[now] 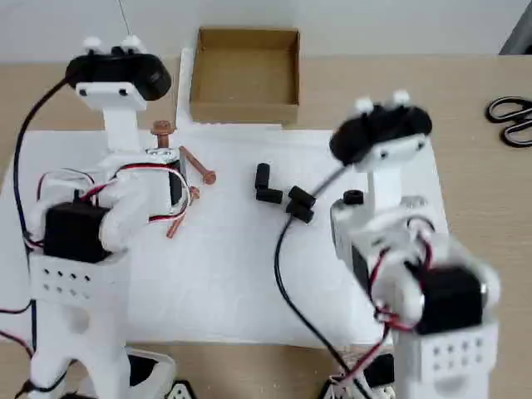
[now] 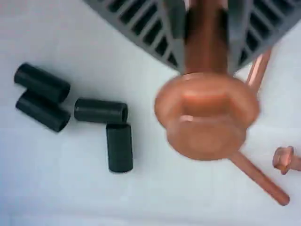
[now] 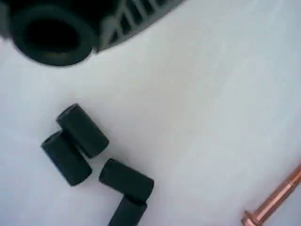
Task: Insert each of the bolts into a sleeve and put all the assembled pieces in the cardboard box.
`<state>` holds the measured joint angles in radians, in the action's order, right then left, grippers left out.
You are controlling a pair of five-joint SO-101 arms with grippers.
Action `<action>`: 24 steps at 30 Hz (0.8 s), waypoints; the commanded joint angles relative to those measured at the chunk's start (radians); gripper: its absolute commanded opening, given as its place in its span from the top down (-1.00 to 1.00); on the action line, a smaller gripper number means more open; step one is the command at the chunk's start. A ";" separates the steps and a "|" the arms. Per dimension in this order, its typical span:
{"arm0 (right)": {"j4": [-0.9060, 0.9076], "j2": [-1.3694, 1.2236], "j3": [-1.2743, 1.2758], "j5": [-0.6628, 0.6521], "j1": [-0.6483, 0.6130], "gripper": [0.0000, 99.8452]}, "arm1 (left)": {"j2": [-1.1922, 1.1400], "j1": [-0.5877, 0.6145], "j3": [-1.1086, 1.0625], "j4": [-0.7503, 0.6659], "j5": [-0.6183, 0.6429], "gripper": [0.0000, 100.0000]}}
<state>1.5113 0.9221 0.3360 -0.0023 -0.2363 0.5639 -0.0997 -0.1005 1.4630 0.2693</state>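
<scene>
Copper bolt (image 2: 207,117) pinched in the left gripper (image 2: 207,40) (head outward); right gripper (image 3: 63,21) clamps a black sleeve (image 3: 51,40).

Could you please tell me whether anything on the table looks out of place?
Nothing looks damaged or spilled. Only the scissors seem stray, lying on the bare table off the white mat.

My left gripper (image 2: 207,28) holds a bolt (image 2: 207,117) head up. Three loose bolts (image 1: 198,166) lie on the sheet (image 1: 224,274) just beside it, toward my right gripper (image 3: 61,19), which holds a sleeve (image 3: 51,36). Four sleeves (image 1: 268,196) lie between the grippers, nearer the right one. The box (image 1: 243,112) sits beyond both, at the sheet's far edge. Scissors (image 1: 509,119) lie well off to the right gripper's right.
</scene>
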 commanded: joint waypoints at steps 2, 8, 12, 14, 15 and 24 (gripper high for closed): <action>-0.237 0.208 0.324 -0.005 -0.004 0.99 | 0.057 -0.032 -0.119 -0.166 0.101 0.99; -0.503 0.518 0.713 -0.003 -0.007 0.99 | 0.058 -0.137 -0.209 -0.273 0.158 0.99; -0.519 0.766 0.881 -0.003 -0.007 0.99 | 0.058 -0.184 -0.223 -0.327 0.155 0.99; -0.524 0.885 0.950 -0.003 -0.005 0.99 | 0.058 -0.209 -0.223 -0.358 0.152 0.99; -0.524 0.909 0.968 -0.005 -0.005 0.99 | 0.058 -0.221 -0.223 -0.377 0.141 0.99; -0.524 0.895 0.994 -0.003 -0.084 0.99 | 0.052 -0.356 -0.225 -0.425 0.092 0.99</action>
<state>1.0111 1.7998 1.3380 -0.0023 -0.2823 0.5838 -0.4204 -0.3307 1.0687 0.3721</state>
